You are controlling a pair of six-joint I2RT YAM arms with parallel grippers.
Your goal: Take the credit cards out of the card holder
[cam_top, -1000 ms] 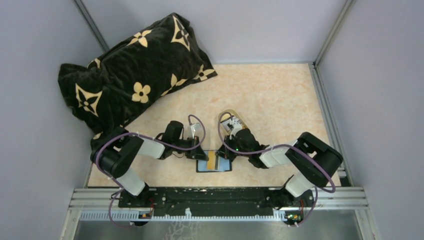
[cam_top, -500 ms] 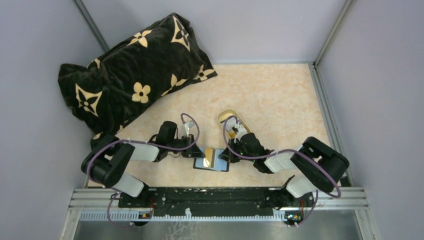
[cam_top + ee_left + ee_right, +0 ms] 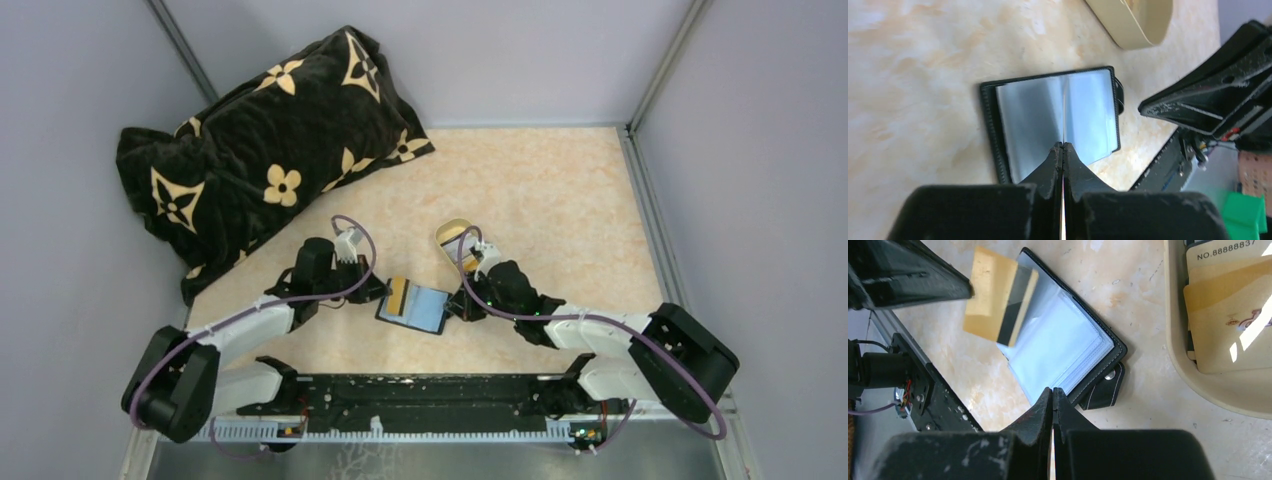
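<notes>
Pinched edge-on in the left gripper (image 3: 1063, 147) and lifted clear of the table (image 3: 540, 200): the orange-yellow card (image 3: 997, 301), dark stripe showing, hanging just over the left leaf of the card holder (image 3: 1063, 347). Holder itself open and flat on the table between the two arms, near the front edge, clear shiny sleeves (image 3: 1088, 115) uppermost and a snap tab (image 3: 1105, 390) poking out on the right-hand side. At that same edge, the right gripper (image 3: 1052, 395), jaws closed together; impossible to tell whether pinching the cover or only pressing on it. Just beyond, in the gold-rimmed tray (image 3: 1175, 345), a few more cards (image 3: 1233, 315). Likely to handle as light, stiff and slick: thin plastic, little for the pads to bite on, prone to swivel if held by a corner. Best taken across the flat faces at the exposed short end and drawn straight along the sleeve. Expect the holder, light and floppy at the fold, to drag along unless pinned.
</notes>
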